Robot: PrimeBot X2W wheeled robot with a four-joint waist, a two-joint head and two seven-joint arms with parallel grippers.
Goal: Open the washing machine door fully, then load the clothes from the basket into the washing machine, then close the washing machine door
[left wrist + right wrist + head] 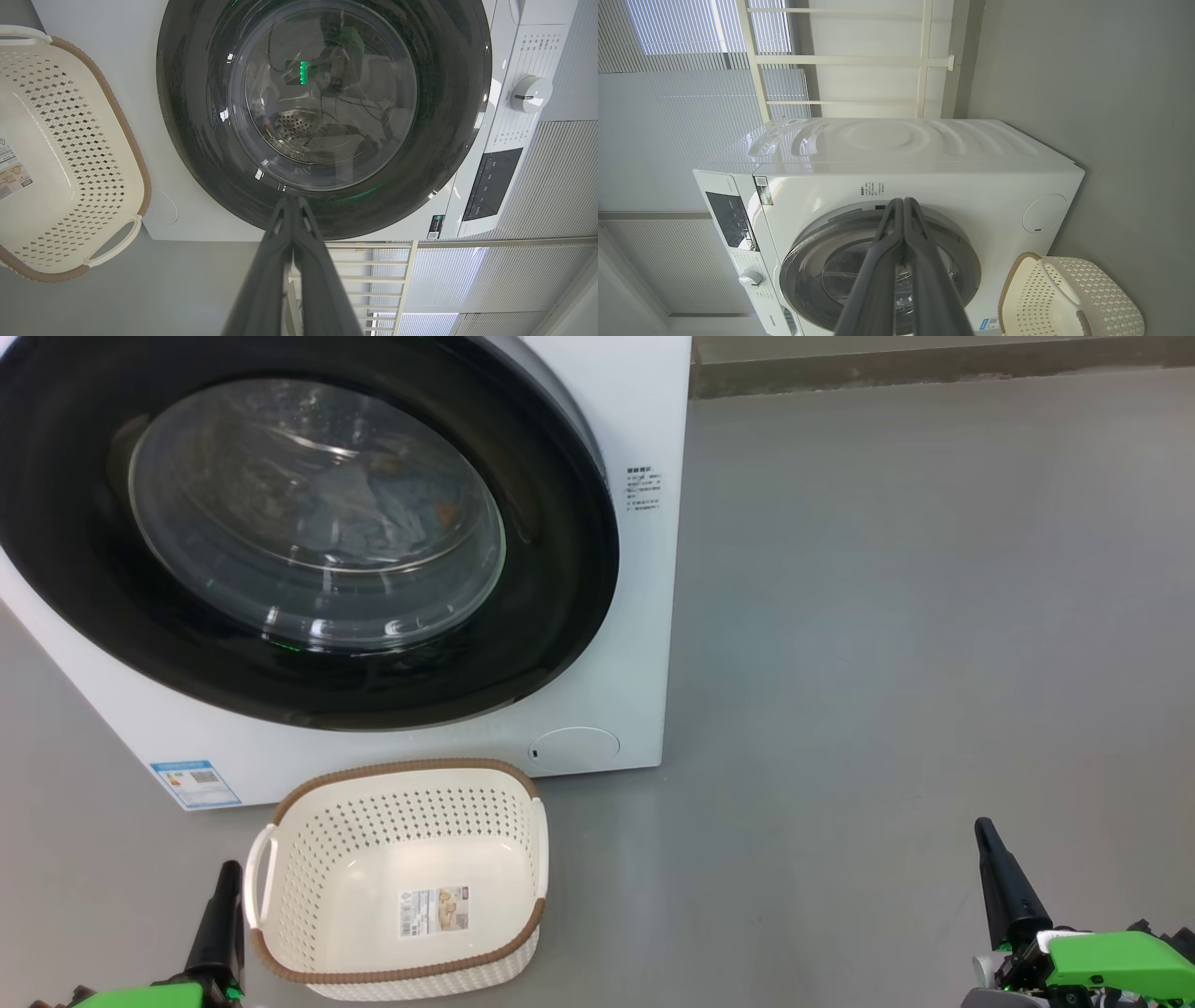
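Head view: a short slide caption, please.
Washing machine door closed, clothes inside; empty basket in front; left gripper and right gripper shut, low.

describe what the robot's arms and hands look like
The left hand and right hand each have two long, dark grey fingers that taper to pointed tips. Behind each sits a bright green casing. On the right, a small white piece shows between fingers and casing.

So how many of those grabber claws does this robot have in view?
2. The left gripper is at the lower left, beside the basket. The right gripper is at the lower right, above the grey floor. Both are shut, holding nothing.
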